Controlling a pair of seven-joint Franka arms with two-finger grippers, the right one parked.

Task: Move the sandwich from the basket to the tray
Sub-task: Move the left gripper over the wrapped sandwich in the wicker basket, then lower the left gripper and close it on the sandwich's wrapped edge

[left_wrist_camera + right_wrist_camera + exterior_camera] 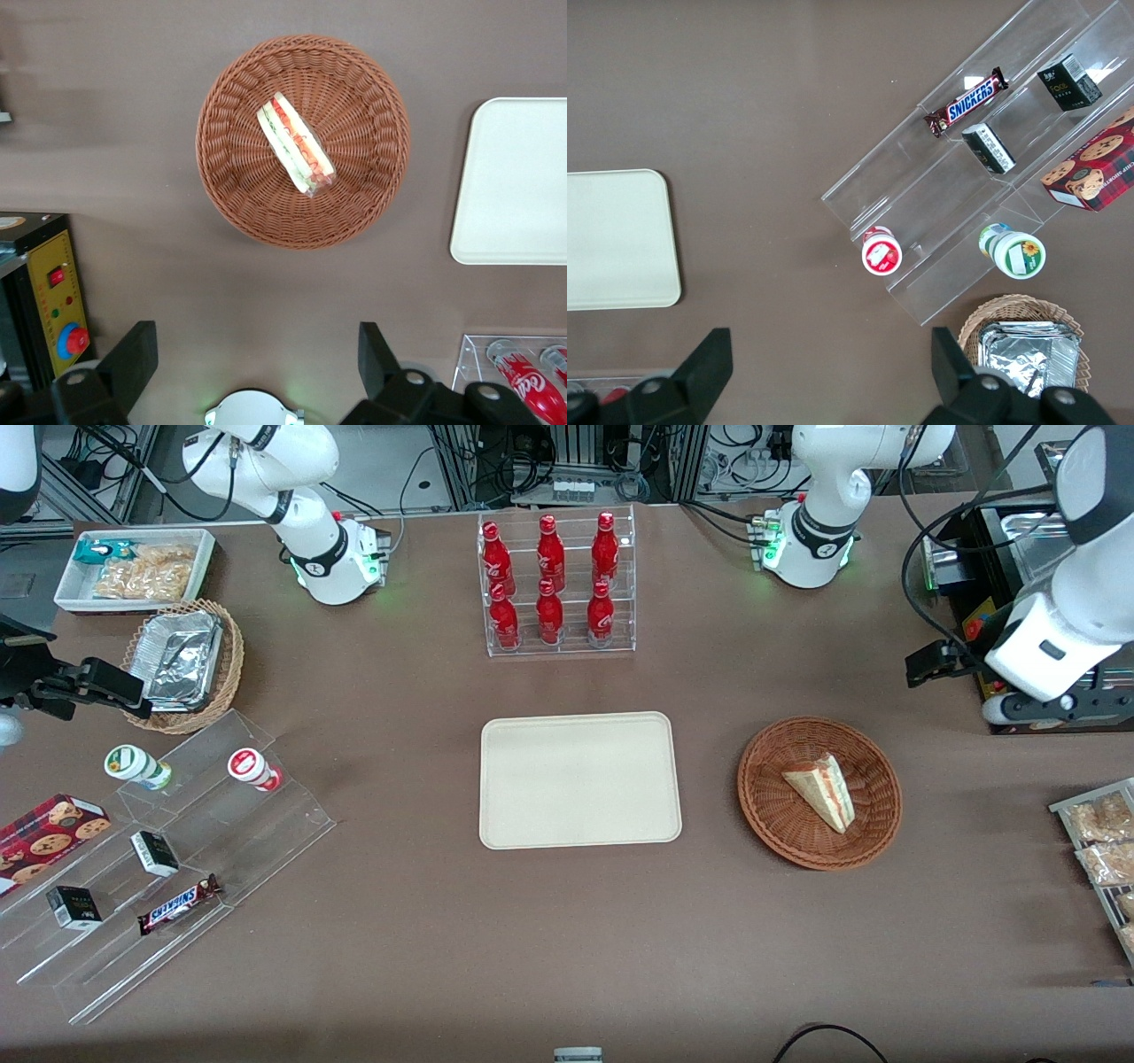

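Approach is the step in hand: the hand (252, 359), wide open and empty, is held above the table, so next it must be lowered onto the sandwich (296, 143) in the wicker basket (232, 190).

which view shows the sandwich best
The left wrist view: the sandwich lies in the basket, filling layers visible, with the open tool high above the table. The front view shows it smaller. The right wrist view misses it.

Sandwich (822, 789) lies on its side in the reddish-brown wicker basket (873, 828) — the cream tray (579, 779) sits bare beside it, apart.
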